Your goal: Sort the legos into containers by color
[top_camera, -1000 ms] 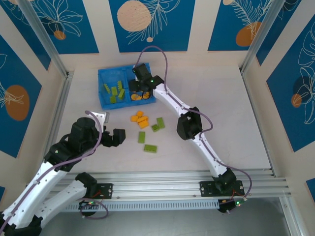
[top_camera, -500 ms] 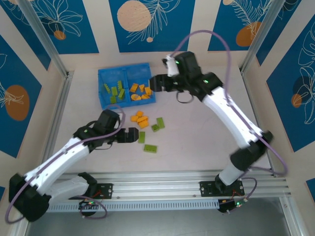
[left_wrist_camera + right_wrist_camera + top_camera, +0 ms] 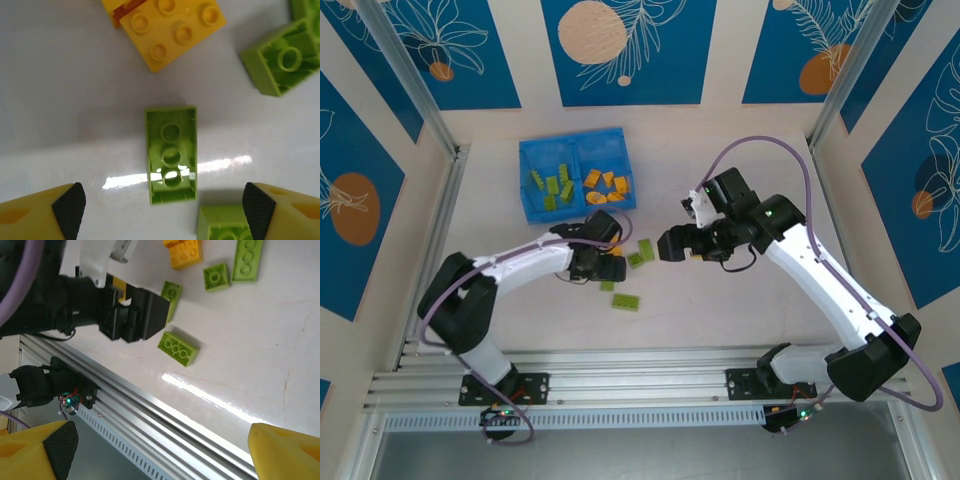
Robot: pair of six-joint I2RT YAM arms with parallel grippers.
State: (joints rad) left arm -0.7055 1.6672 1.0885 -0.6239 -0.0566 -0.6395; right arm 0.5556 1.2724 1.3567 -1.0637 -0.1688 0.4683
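Left gripper (image 3: 605,268) low over loose legos at table centre. Jaws wide; upside-down green brick (image 3: 171,161) lies between fingertips, apart from both. Yellow brick (image 3: 172,27) at its 12 o'clock, second green brick (image 3: 280,62) at 2.

Right gripper (image 3: 670,245) at 3 o'clock of pile, jaws wide, empty; it's high above the table.

Blue tray (image 3: 525,180) at table's 11 o'clock: green legos (image 3: 552,187) in left compartment, orange legos (image 3: 605,183) in right.

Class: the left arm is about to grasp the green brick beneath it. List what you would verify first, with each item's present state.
1. Left end effector open: ok.
2. Green brick between its fingers: ok.
3. Neighbouring green brick clear of the closing finger: not ok, it lies right beside one.
4. Right end effector apart from the left: ok.
5. Green compartment of the tray has room: ok.
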